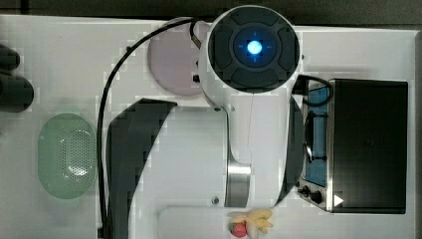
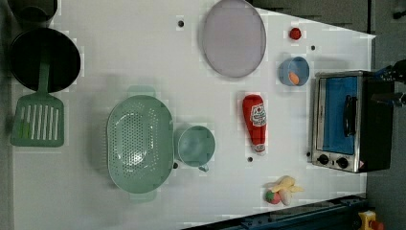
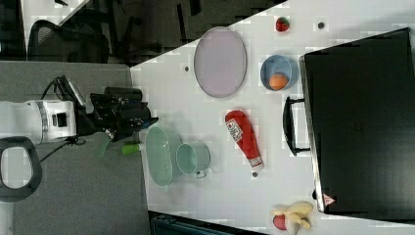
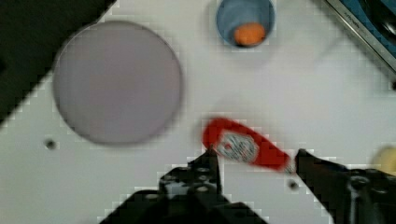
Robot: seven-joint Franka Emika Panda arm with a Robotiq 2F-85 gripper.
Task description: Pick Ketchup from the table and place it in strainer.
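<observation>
The Ketchup is a red squeeze bottle with a white label, lying flat on the white table between the cup and the oven. It also appears as the Ketchup in the right view. The pale green strainer stands on the left view's left of the cup; the strainer sits at the top view's left. My gripper is open and hangs well above the table. In the wrist view the Ketchup lies below, framed by the two dark fingers. Nothing is held. The gripper floats off the table above the Ketchup.
A green cup touches the strainer's side. A greyish-pink plate, a blue bowl holding an orange thing, a strawberry, a toaster oven, toy bananas, a green spatula and a black pan ring the table.
</observation>
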